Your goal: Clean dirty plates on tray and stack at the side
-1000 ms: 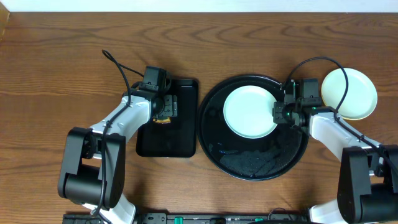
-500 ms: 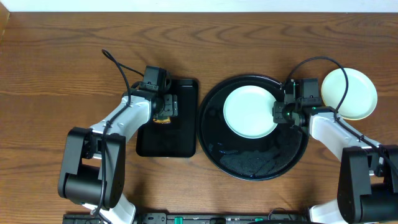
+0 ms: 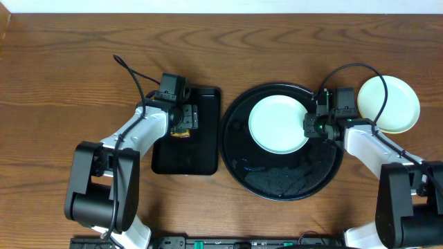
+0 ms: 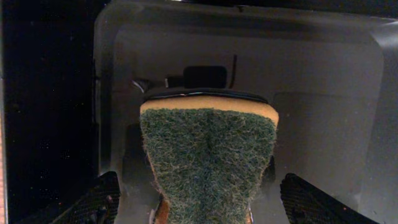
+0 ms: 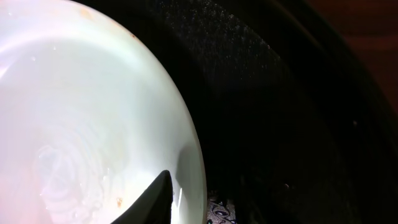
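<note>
Overhead: mint-white plate (image 3: 277,124) sits on the round black tray (image 3: 239,173), yellow plate (image 3: 391,104) on the bench (image 3: 69,62) just right of it. Left wrist: left gripper (image 4: 205,211) is open around a green-faced sponge (image 4: 208,155) over the rectangular tray (image 4: 323,74). Right wrist: one finger (image 5: 155,198) of the right gripper (image 5: 163,208) lies over the plate's rim, can't tell if it's pinching.

Appears to be a robotics lab test bench, not a working kitchen. Indicated by 2 black-and-white robot arms, left arm (image 3: 138,128) and right arm (image 3: 367,142), mounted at the near edge of a wood-grain table (image 3: 62,62), with exposed cable loops (image 3: 353,67). Carries 5 items: round black tray (image 3: 284,183), rectangular black tray (image 3: 183,159), mint plate (image 3: 277,124), yellow plate (image 3: 398,104), scrub sponge (image 4: 208,155).
</note>
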Motion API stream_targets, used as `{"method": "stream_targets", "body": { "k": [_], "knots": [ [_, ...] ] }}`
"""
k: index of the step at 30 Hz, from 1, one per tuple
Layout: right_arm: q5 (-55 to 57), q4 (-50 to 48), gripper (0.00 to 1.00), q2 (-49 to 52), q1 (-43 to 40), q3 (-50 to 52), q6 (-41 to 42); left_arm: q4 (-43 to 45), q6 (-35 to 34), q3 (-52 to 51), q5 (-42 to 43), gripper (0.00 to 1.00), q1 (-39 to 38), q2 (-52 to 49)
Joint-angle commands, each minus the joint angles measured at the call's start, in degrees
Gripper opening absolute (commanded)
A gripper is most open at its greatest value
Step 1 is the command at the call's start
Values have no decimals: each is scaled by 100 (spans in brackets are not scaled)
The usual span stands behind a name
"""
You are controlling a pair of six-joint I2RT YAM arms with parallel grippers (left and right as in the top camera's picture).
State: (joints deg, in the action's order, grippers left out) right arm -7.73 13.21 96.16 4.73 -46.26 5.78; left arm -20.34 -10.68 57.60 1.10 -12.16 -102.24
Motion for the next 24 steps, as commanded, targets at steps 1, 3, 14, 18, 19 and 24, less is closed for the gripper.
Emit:
{"method": "stream_targets", "body": {
  "k": [1,3,14,18,19,24],
  "knots": [
    [17,2,29,42,-13,66,-7,9,-15,-7,-72,84,4,-52],
    [17,-4,27,42,-13,66,-7,9,-15,-7,-72,84,4,-52],
    [17,-463,17,57,-13,372,4,9,-15,-7,-72,84,4,-52],
    [17,-549,1,48,-13,348,258,9,-15,-7,-72,84,4,-52],
    [15,-595,1,35,-13,321,262,9,-15,-7,-72,84,4,-52],
    [15,-544,1,-275,-13,33,223,9,-15,-7,-72,84,4,-52]
  ]
}}
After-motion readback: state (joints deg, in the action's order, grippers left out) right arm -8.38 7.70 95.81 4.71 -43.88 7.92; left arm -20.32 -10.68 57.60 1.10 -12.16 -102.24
